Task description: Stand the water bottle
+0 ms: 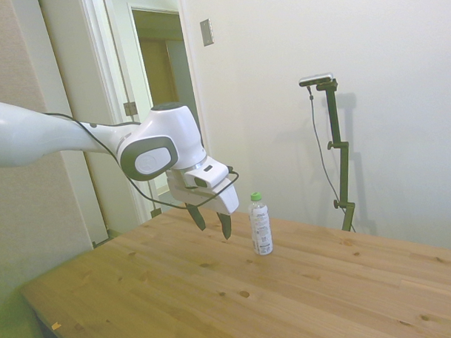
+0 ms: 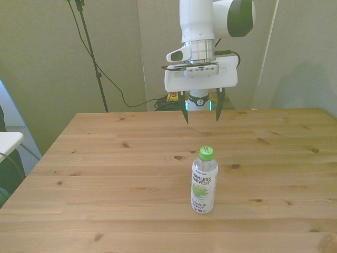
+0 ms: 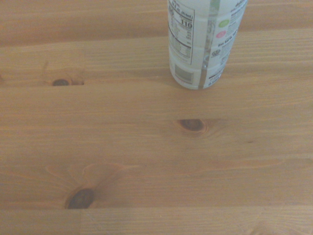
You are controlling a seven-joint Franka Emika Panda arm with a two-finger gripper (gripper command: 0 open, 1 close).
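The water bottle (image 2: 204, 181) stands upright on the wooden table (image 2: 105, 174), clear with a white label and a green cap. It also shows in the side view as the water bottle (image 1: 260, 224), and its lower half fills part of the wrist view as the water bottle (image 3: 204, 41). My gripper (image 2: 200, 113) hangs open above the table, behind the bottle and clear of it, nothing between its fingers. In the side view the gripper (image 1: 210, 220) is left of the bottle with a gap between them.
A doorway (image 1: 160, 90) and wall stand behind the table in the side view. Cables (image 2: 163, 101) lie on the floor past the table's far edge. Part of a white object (image 2: 8, 139) shows at the front view's left edge.
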